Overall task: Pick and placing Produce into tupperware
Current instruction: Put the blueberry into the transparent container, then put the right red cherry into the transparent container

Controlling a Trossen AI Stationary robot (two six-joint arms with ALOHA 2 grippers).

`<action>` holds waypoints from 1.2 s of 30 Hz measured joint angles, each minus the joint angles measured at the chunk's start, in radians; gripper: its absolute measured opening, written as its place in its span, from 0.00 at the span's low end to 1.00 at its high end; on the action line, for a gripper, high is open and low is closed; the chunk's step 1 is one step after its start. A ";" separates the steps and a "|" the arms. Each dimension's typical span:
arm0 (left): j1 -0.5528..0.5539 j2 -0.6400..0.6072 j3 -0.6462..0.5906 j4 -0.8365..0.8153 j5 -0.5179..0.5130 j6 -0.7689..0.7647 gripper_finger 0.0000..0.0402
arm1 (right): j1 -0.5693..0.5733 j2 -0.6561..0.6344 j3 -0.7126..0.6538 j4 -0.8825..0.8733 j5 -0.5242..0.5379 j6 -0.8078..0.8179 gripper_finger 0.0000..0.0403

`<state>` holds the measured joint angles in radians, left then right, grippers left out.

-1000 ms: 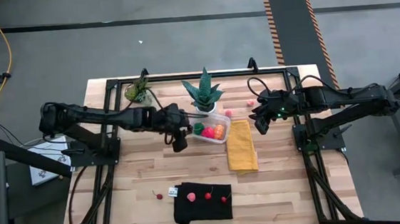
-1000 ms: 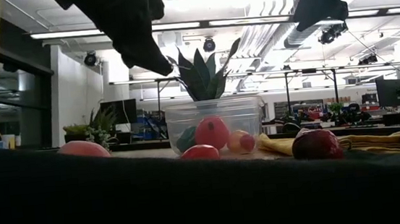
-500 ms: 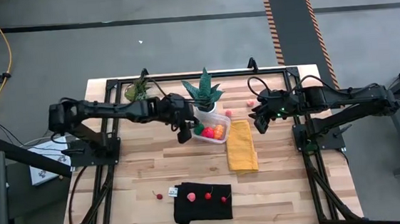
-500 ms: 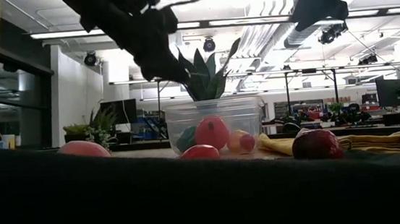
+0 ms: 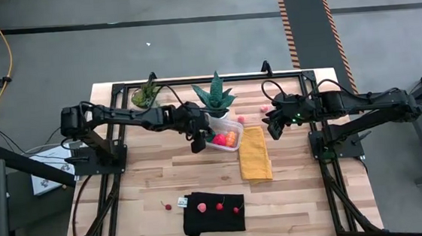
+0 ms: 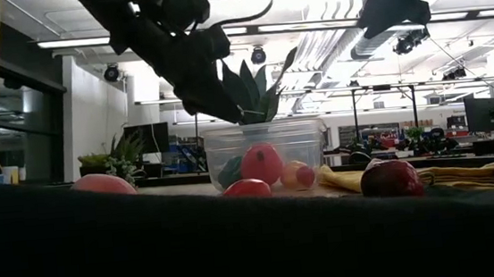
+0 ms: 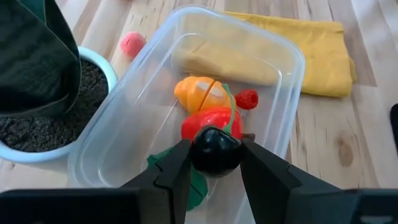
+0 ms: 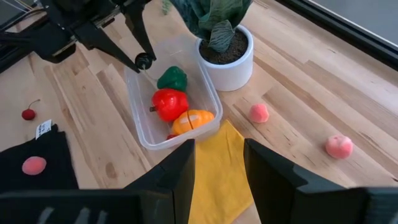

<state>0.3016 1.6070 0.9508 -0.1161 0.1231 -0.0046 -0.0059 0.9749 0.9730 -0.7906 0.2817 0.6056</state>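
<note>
The clear tupperware (image 5: 227,146) (image 7: 283,53) (image 8: 142,136) stands on the table beside the white plant pot. Inside it lie a red pepper (image 7: 208,122), an orange piece (image 7: 200,93), a small red berry (image 7: 247,98) and a green piece (image 8: 172,78). My left gripper (image 5: 198,142) (image 7: 216,163) hovers over the box's left edge, shut on a dark cherry (image 7: 216,151). My right gripper (image 5: 275,131) (image 8: 217,180) is open, raised right of the yellow cloth (image 5: 254,154). More produce rests on a black cloth (image 5: 214,220) near the front edge. My left gripper pinches the dark cherry's round body (image 7: 214,155) between its two fingers (image 7: 177,171), coming from above and slanting down toward the box. The cherry is lifted clear, its green stem (image 7: 229,109) sticking out past the fingers.
A spiky potted plant in a white pot (image 5: 215,101) stands just behind the box, and a second plant (image 5: 146,95) sits at the far left. Two pink fruits (image 5: 240,119) (image 5: 263,108) lie near the far edge. One red cherry (image 5: 167,206) lies on the wood left of the black cloth.
My left gripper has carried the cherry toward the table's right, from open table left of the tupperware to over the box's left edge, coming lower in the low view. It has stayed shut on the cherry.
</note>
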 joint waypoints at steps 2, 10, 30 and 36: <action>0.000 0.001 0.000 0.000 -0.014 -0.002 0.32 | 0.000 0.000 0.000 0.001 0.000 0.000 0.32; 0.000 0.001 0.000 0.013 -0.027 -0.009 0.43 | 0.000 0.000 0.000 0.004 0.000 0.007 0.32; 0.000 -0.139 0.000 -0.075 0.022 -0.116 0.30 | 0.000 0.000 0.000 0.003 0.000 -0.002 0.32; -0.004 -0.256 0.000 -0.221 0.024 -0.135 0.23 | 0.000 0.000 0.000 0.004 0.000 -0.003 0.32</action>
<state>0.2979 1.3508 0.9508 -0.3373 0.1473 -0.1393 -0.0059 0.9749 0.9730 -0.7866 0.2821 0.6022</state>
